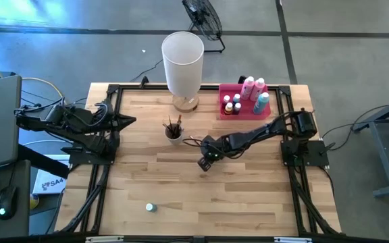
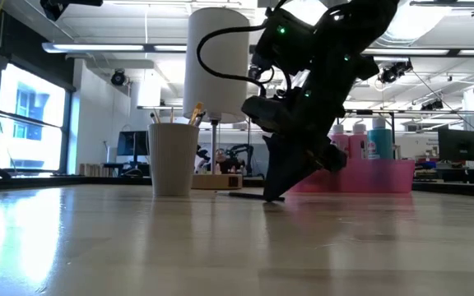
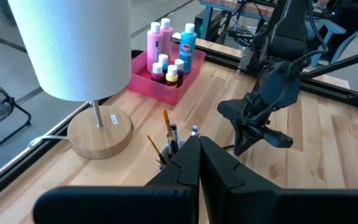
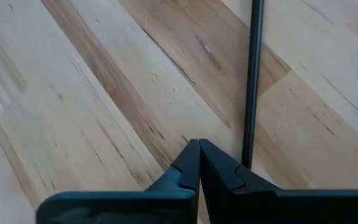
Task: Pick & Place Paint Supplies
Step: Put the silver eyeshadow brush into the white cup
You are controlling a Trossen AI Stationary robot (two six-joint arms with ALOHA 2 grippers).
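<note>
A thin dark paintbrush [image 4: 252, 81] lies flat on the wooden counter [image 1: 248, 196], just beside the tips of the right gripper [image 4: 199, 146]. In the right wrist view its long axis runs nearly straight up and down the frame; which end carries the bristles cannot be told. In the low view it shows as a dark line on the counter under the gripper, at mid-frame. The right gripper's fingers are pressed together with nothing between them, pointing down at the wood just left of the brush.

At the centre of the high view, a small white cup [image 1: 173, 133] holds several paintbrushes [image 3: 168, 134] standing upright, handles leaning apart. Toward the upper right, a pink tray [image 1: 231, 91] holds two tall pink bottles [image 1: 249, 85], a teal bottle [image 1: 261, 102] and some tiny capped bottles [image 1: 228, 106]. One tiny bottle [image 1: 150, 207] stands alone at the lower left of the counter.

The left gripper [image 3: 199, 149], fingers pressed together and empty, waits at the left edge.
</note>
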